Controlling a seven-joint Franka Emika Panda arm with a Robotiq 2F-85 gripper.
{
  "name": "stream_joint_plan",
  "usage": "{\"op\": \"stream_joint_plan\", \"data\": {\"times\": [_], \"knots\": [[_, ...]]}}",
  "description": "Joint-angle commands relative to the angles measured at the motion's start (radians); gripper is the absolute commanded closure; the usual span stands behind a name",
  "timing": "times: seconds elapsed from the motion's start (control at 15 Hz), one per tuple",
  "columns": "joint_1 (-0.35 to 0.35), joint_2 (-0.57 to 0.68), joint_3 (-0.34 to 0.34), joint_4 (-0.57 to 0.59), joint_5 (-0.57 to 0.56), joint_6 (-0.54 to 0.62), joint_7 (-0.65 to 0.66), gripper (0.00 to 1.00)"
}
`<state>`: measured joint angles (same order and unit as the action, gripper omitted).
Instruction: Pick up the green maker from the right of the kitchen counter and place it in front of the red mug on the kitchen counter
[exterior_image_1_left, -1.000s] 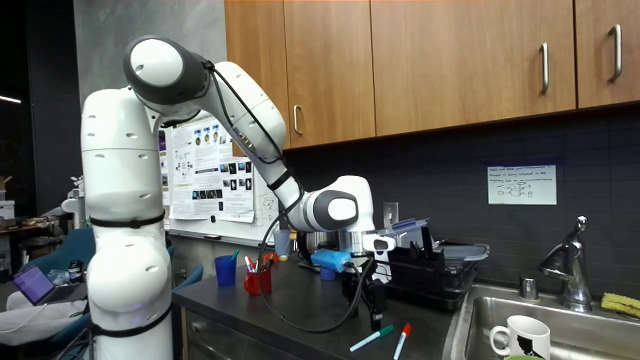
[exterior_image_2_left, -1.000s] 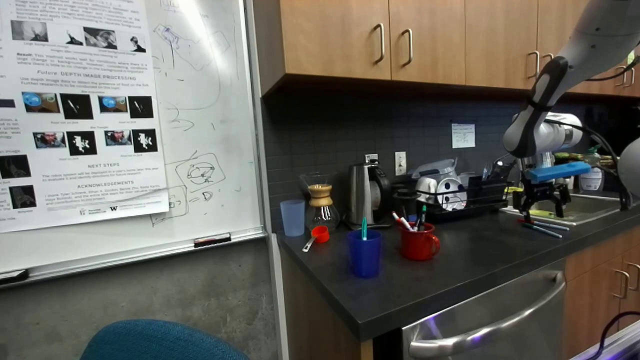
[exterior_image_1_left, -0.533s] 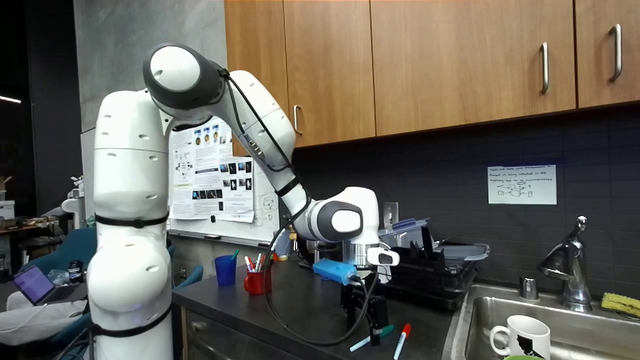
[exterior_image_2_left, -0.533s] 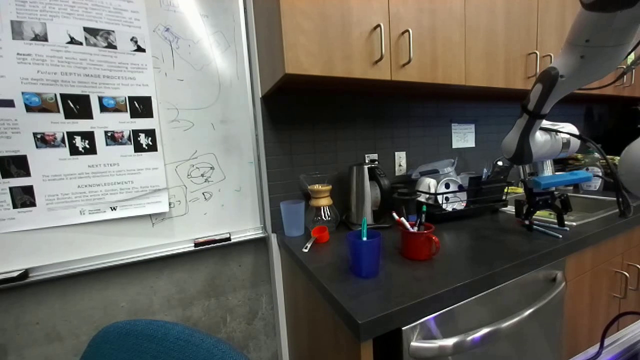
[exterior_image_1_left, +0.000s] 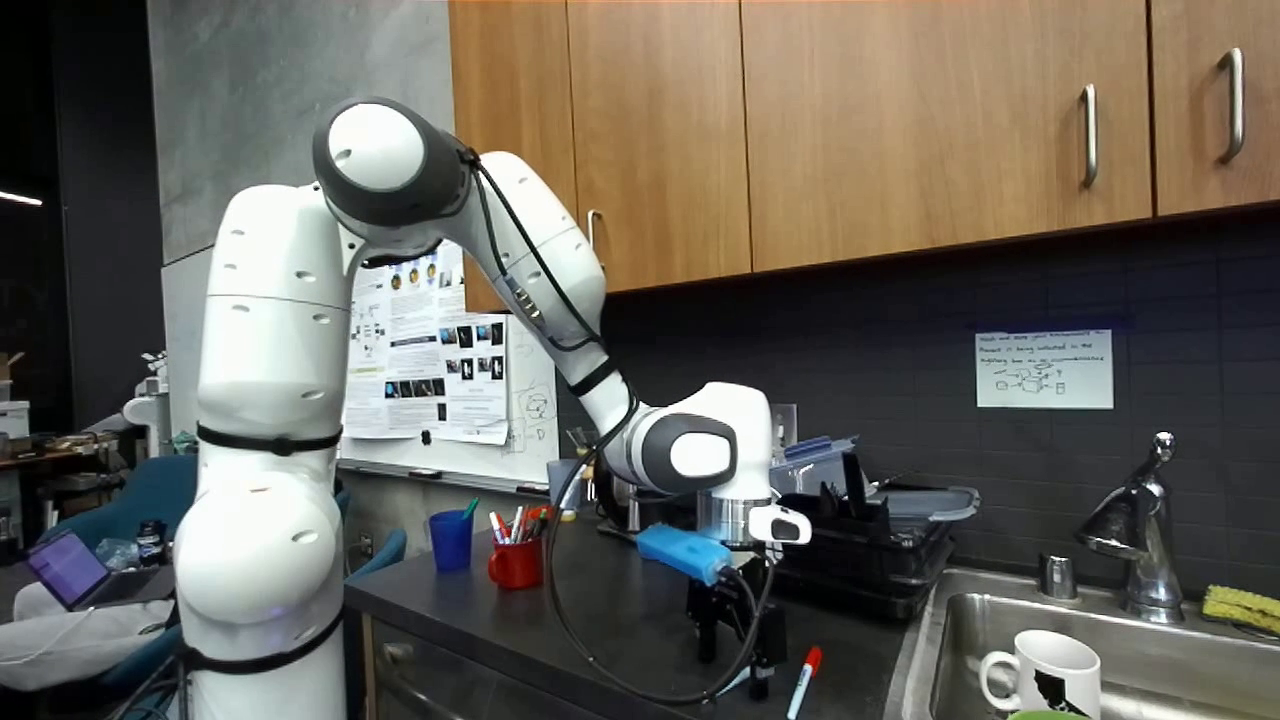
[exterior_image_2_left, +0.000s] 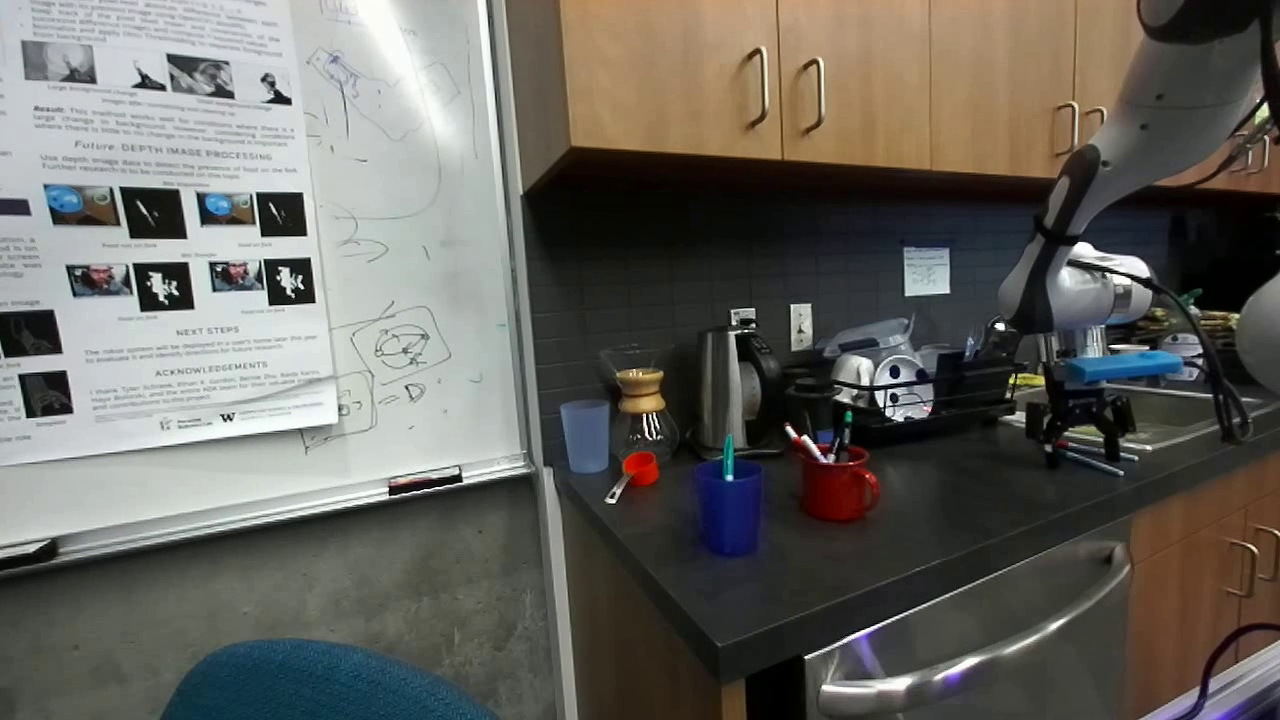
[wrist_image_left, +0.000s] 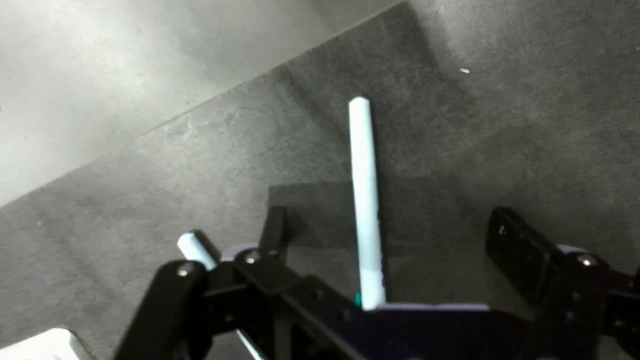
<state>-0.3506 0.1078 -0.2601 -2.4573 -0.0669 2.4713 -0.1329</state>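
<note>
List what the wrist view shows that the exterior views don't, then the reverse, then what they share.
Only the wrist view: the green marker framed in the gap of the open tool, and a tiny white fleck on the counter.

Only the exterior views: the red mug, dark blue cup, black dish rack and sink.

Shared: the tool, the counter, part of the green marker, and the red marker, its cap out of sight in the wrist view.

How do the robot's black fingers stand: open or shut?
Open: in the wrist view the black fingers stand apart, the slim white-barrelled green marker showing between them.
</note>
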Motion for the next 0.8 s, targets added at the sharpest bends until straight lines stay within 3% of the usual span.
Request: {"op": "stream_joint_plan", "data": {"times": [0.0, 0.4, 0.67, 0.73], "knots": [[0.009, 0.029, -0.013, 0.018, 0.023, 0.023, -0.034, 0.28], [0.026, 0.009, -0.014, 0.014, 0.018, 0.026, -0.038, 0.65], [0.036, -0.003, -0.014, 0.009, 0.014, 0.026, -0.039, 0.99], [0.038, -0.006, -0.013, 0.008, 0.014, 0.026, -0.039, 1.00]]}}
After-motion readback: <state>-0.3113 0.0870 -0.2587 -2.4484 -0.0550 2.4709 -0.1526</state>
